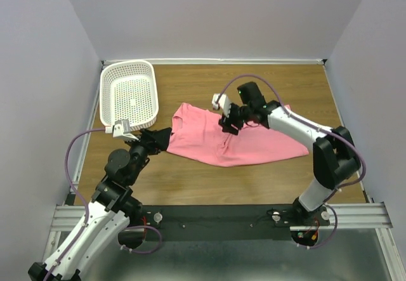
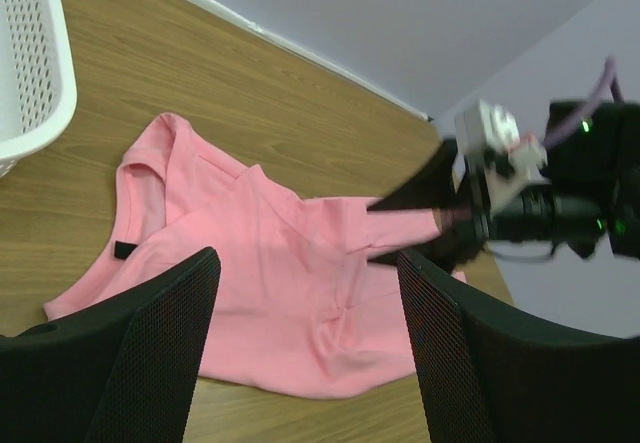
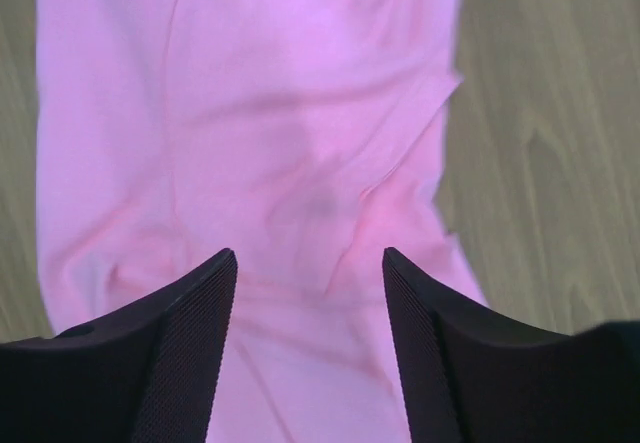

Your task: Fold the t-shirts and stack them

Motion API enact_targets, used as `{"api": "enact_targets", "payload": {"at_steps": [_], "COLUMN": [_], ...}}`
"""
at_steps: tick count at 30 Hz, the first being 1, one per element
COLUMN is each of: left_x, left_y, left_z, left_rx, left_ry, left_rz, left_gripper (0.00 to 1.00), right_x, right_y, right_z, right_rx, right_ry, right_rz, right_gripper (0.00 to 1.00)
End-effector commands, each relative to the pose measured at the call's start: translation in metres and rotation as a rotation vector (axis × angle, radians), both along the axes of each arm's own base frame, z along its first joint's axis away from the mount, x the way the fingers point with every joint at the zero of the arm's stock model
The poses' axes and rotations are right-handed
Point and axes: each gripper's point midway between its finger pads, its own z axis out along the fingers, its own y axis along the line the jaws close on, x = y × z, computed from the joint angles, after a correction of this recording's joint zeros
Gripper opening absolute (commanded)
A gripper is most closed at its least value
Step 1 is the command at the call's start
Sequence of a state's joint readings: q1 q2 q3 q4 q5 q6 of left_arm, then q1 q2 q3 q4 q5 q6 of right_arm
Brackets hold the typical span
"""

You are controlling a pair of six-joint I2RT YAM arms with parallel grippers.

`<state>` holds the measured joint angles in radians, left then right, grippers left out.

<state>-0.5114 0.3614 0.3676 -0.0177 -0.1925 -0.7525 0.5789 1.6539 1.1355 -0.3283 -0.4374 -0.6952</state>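
Observation:
One salmon-pink t-shirt point(image 1: 209, 140) lies crumpled and partly folded on the wooden table, collar toward the left. It also shows in the left wrist view point(image 2: 270, 283), with its dark label point(image 2: 123, 250), and in the right wrist view point(image 3: 260, 143). My left gripper point(image 1: 158, 139) is open and empty at the shirt's left edge. My right gripper point(image 1: 229, 124) is open and empty just above the middle of the shirt; its fingers point(image 3: 190, 333) frame wrinkled cloth. In the left wrist view the right gripper point(image 2: 440, 228) hovers over the shirt's far side.
A white perforated plastic basket point(image 1: 129, 94) stands at the back left of the table, close to the shirt's collar; its rim shows in the left wrist view point(image 2: 40, 73). Walls enclose the table on three sides.

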Motion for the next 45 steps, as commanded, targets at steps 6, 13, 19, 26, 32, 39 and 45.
{"api": "enact_targets", "payload": {"at_steps": [6,13,19,26,32,39,45], "left_x": [-0.008,-0.014,-0.015,-0.013,-0.011,-0.012,-0.011], "left_y": [-0.004,-0.004,-0.004,-0.007,-0.010,-0.010,-0.011], "left_z": [-0.010,-0.012,-0.009,-0.011,-0.010,-0.010,-0.013], "left_rx": [-0.019,-0.041,-0.054,-0.056,-0.060,-0.069,-0.067], "left_ry": [0.009,0.011,0.006,0.011,0.013,0.012,0.019], "left_rz": [-0.041,-0.053,-0.057,-0.063,-0.073,-0.075,-0.073], "left_gripper": [0.79,0.79,0.79,0.79,0.79,0.78,0.79], "right_x": [0.101,0.147,0.121,0.091,0.112,0.174,0.259], "right_y": [0.059,0.088,0.088,0.081,0.078,0.061,0.014], "right_z": [-0.021,-0.048,-0.079,-0.103,-0.104,-0.096,-0.081], "right_rx": [0.270,0.334,0.300,0.238,0.217,0.263,0.404], "right_ry": [0.441,0.565,0.664,0.722,0.661,0.565,0.479], "right_rz": [-0.240,-0.377,-0.331,-0.280,-0.356,-0.552,-0.811], "right_gripper": [0.72,0.72,0.66,0.56,0.19,0.01,0.01]}}
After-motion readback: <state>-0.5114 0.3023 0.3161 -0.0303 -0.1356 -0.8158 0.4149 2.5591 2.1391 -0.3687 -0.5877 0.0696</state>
